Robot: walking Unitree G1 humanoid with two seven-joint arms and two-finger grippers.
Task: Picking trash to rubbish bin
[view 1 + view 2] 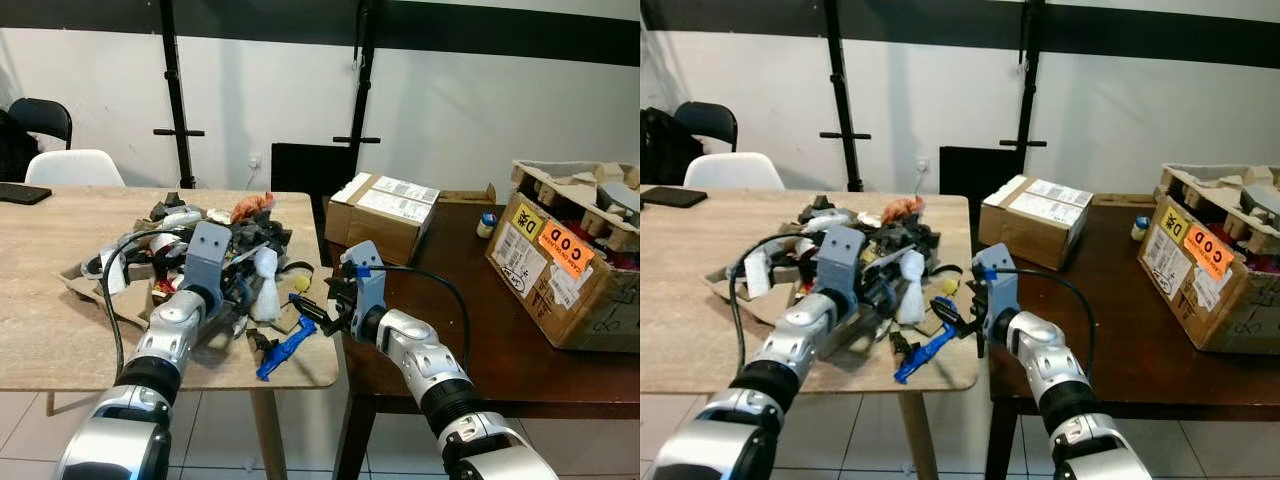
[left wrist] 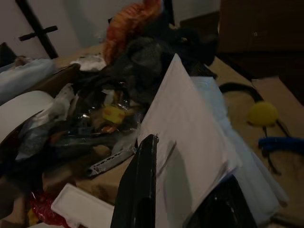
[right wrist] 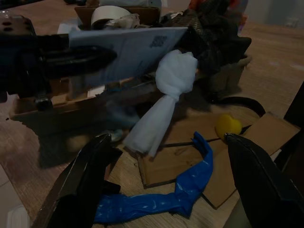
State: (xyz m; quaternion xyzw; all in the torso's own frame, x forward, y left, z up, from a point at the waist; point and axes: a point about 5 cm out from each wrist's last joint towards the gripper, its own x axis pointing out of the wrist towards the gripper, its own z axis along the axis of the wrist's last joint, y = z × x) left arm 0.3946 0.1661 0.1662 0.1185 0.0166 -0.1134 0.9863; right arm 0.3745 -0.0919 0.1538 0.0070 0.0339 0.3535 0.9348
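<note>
Blue plastic strip (image 1: 285,350), white knotted bag (image 3: 164,97), yellow ball (image 3: 228,125), orange wrapper (image 1: 252,206)

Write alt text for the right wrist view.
The open right gripper hovers over a blue strip lying on cardboard on a wooden table. Behind are a knotted white bag, a yellow ball and the trash pile.

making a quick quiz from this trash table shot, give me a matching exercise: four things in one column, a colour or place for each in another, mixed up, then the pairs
Things:
1. plastic strip
2. small ball
3. white sheet
4. box with orange COD sticker

Places or colours:
A. on the dark brown table
B. blue, at the near edge of the light wooden table
C. held between the left hand's fingers
D. yellow, beside the trash pile

Pairs: 1-B, 2-D, 3-C, 4-A
</note>
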